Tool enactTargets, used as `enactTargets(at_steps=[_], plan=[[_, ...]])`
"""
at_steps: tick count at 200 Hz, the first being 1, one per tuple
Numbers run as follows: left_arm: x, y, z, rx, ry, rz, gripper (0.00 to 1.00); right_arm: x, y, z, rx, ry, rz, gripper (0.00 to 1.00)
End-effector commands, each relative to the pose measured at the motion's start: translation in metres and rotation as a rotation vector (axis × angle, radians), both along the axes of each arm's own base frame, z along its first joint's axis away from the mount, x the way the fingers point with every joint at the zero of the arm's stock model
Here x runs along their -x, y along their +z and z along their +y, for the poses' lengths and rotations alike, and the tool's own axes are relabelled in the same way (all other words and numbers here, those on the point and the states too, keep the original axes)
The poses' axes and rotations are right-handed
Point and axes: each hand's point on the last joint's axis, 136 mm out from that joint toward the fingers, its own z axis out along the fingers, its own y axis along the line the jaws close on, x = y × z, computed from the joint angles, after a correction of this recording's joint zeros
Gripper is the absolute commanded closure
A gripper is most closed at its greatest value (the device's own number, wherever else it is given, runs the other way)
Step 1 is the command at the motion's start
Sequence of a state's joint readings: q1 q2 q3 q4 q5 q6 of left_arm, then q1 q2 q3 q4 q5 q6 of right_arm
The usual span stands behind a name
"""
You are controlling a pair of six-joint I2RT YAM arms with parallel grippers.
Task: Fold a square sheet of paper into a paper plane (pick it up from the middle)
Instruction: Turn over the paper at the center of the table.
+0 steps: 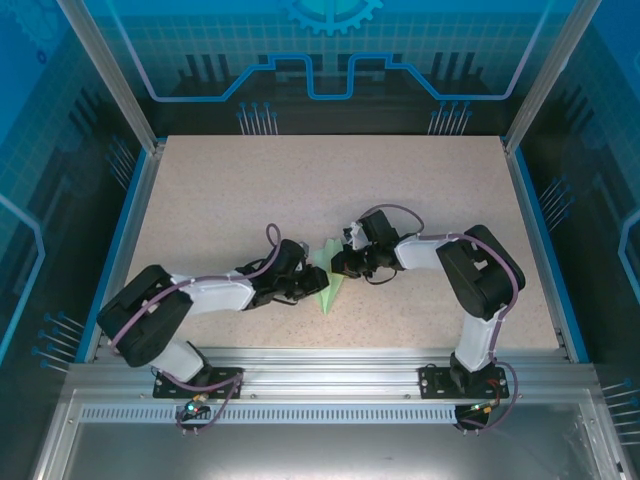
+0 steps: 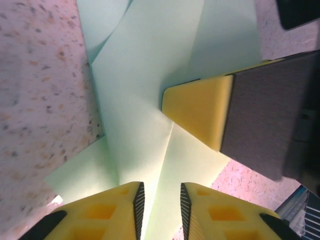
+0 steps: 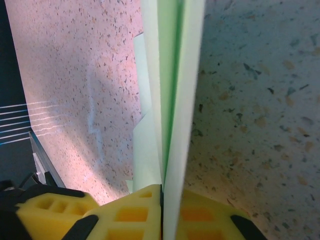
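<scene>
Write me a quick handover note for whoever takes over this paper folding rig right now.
The left gripper is slightly open over the paper plane, seemingly not gripping it.
The right gripper is shut on the plane's upright centre fold.
The plane lies in the middle of the table between both arms, already pointed and creased.
Left to do: probably spread the wings, then let go.

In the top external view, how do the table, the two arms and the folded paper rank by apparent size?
1. table
2. left arm and right arm, which look alike
3. folded paper
</scene>
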State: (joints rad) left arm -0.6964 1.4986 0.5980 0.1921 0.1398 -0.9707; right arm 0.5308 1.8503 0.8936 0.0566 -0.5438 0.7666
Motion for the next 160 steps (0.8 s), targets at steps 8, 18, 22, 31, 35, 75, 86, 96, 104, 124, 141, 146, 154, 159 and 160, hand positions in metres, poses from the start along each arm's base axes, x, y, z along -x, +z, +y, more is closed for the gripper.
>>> enactTargets(at_steps=[8,18,22,31,35,75,86,96,104,124,141,146,154,159,160], plan=[[0.005,0.003,0.031,-0.084,0.087,-0.005,0.66,0.005,0.014,0.008,-0.012,0.046,-0.019,0.93],[0.007,0.005,0.037,-0.096,0.106,-0.009,0.64,0.005,0.017,0.007,-0.011,0.050,-0.029,0.93],[0.008,0.006,0.039,-0.101,0.111,-0.008,0.63,0.005,0.019,0.007,-0.012,0.053,-0.034,0.93],[0.009,0.007,0.041,-0.104,0.114,-0.004,0.61,0.005,0.023,0.007,-0.014,0.056,-0.044,0.93],[0.009,0.007,0.041,-0.101,0.111,-0.002,0.60,0.005,0.024,0.007,-0.014,0.056,-0.048,0.93],[0.007,0.011,0.040,-0.086,0.130,0.005,0.58,0.008,0.035,-0.010,0.062,0.044,-0.096,0.93],[0.007,0.012,0.042,-0.089,0.139,0.005,0.58,0.007,0.040,-0.022,0.135,0.038,-0.127,0.93],[0.007,0.013,0.045,-0.097,0.148,0.005,0.58,0.008,0.046,-0.036,0.211,0.032,-0.156,0.93],[0.007,0.014,0.047,-0.103,0.156,0.002,0.58,0.007,0.053,-0.048,0.274,0.021,-0.185,0.92],[0.009,0.015,0.058,-0.137,0.185,0.001,0.58,0.005,0.071,-0.086,0.488,-0.013,-0.249,0.91],[0.009,0.019,0.066,-0.162,0.206,-0.010,0.57,0.002,0.086,-0.122,0.720,-0.031,-0.299,0.91],[0.010,0.020,0.068,-0.167,0.212,-0.013,0.57,0.002,0.091,-0.134,0.807,-0.040,-0.308,0.91],[0.010,0.023,0.071,-0.169,0.221,-0.022,0.57,0.002,0.100,-0.150,0.940,-0.047,-0.326,0.91],[0.010,0.024,0.073,-0.173,0.227,-0.027,0.57,0.002,0.104,-0.158,1.019,-0.044,-0.333,0.91],[0.010,0.024,0.074,-0.175,0.229,-0.027,0.57,0.002,0.105,-0.159,1.034,-0.042,-0.335,0.91]])
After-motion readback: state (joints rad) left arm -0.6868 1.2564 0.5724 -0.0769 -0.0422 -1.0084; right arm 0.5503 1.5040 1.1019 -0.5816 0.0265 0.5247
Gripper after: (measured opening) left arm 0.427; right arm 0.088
